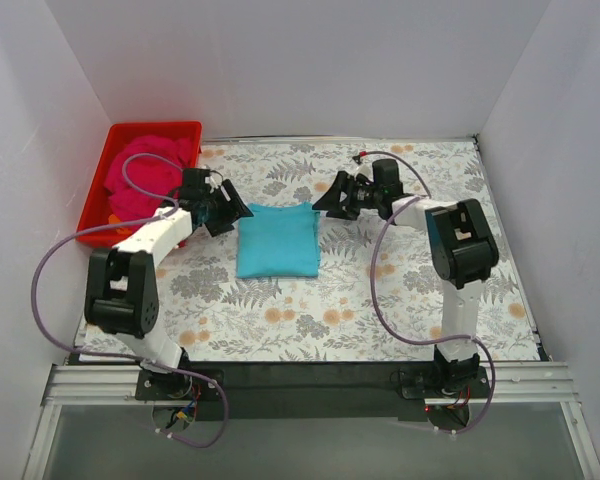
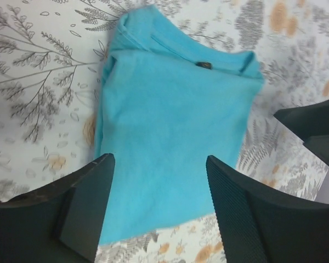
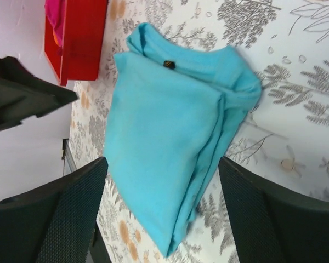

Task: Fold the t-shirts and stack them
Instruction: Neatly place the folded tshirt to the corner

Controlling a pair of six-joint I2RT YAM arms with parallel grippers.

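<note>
A folded turquoise-blue cloth t-shirt (image 1: 277, 240) lies flat as a rough square in the middle of the fern-printed table cover (image 1: 380, 300), its small dark mark (image 2: 204, 65) near the far edge. The left gripper (image 1: 235, 212) hangs at the shirt's far left corner and the right gripper (image 1: 325, 203) at its far right corner, so the two face each other across the shirt's far edge.

Both pincers stand apart, with nothing between their fingers. In the left wrist view the two black ribbed fingers (image 2: 88, 208) frame the blue cloth, which lies beneath and beyond them. The right wrist view shows the same, with the layered folds stacked along one side of the shirt. Whether any fingertip touches the cloth cannot be told.

A crumpled magenta-pink cloth t-shirt (image 1: 145, 175) sits heaped in a red plastic tray (image 1: 155, 127) at the table's far left corner (just behind the left arm's wrist), well apart from the blue one.
</note>
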